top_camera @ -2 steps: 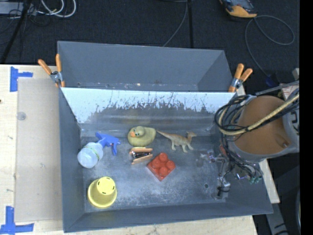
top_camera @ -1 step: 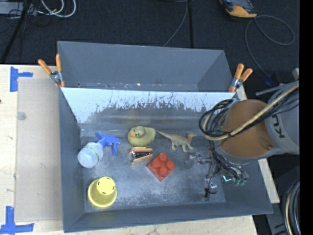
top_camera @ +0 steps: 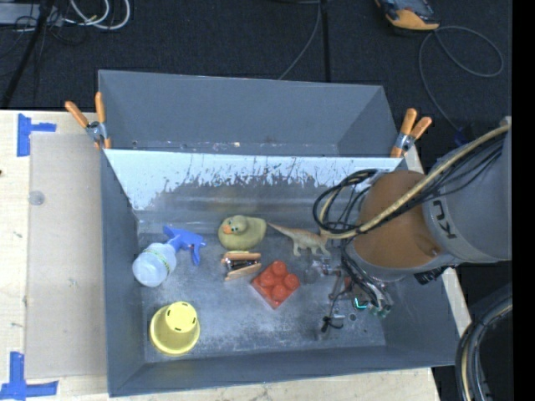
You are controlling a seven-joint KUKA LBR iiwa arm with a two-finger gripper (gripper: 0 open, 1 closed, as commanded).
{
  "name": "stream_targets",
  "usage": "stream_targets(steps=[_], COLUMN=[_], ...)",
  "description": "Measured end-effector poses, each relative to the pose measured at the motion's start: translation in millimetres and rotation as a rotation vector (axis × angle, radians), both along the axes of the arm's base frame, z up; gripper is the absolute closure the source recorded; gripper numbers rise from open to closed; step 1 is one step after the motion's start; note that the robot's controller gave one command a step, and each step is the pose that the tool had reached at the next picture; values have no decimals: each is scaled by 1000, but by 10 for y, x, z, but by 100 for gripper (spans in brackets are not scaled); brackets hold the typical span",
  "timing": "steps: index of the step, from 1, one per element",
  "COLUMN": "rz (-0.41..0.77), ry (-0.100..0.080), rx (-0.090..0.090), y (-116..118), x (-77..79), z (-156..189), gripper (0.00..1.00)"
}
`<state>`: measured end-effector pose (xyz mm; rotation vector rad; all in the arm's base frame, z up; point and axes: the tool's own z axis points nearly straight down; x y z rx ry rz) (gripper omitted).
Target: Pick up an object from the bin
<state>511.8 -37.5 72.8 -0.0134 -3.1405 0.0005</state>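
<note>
On the left of the bin (top_camera: 121,249) floor, a clear spray bottle (top_camera: 155,264) lying down, blue trigger head toward the back right; just in front of it, a yellow cup (top_camera: 175,327). Mid-floor, a yellow rubber duck (top_camera: 241,230), a small brown-and-orange piece (top_camera: 242,264) (kind hard to tell) and a red studded block (top_camera: 276,284). Right of the duck, a tan toy dinosaur (top_camera: 308,241), long axis left to right, thin tail toward the duck. Farthest right, the gripper (top_camera: 347,307), low over bare floor near the red block; open or closed, cannot tell.
</note>
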Motion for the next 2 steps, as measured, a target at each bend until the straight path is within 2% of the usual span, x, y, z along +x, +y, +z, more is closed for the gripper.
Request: stream_targets(steps=[1, 2], rz=[109, 149], ry=[5, 6], rx=[0, 4], y=[480, 600], x=[-62, 291], z=[-27, -33], gripper=[0, 0])
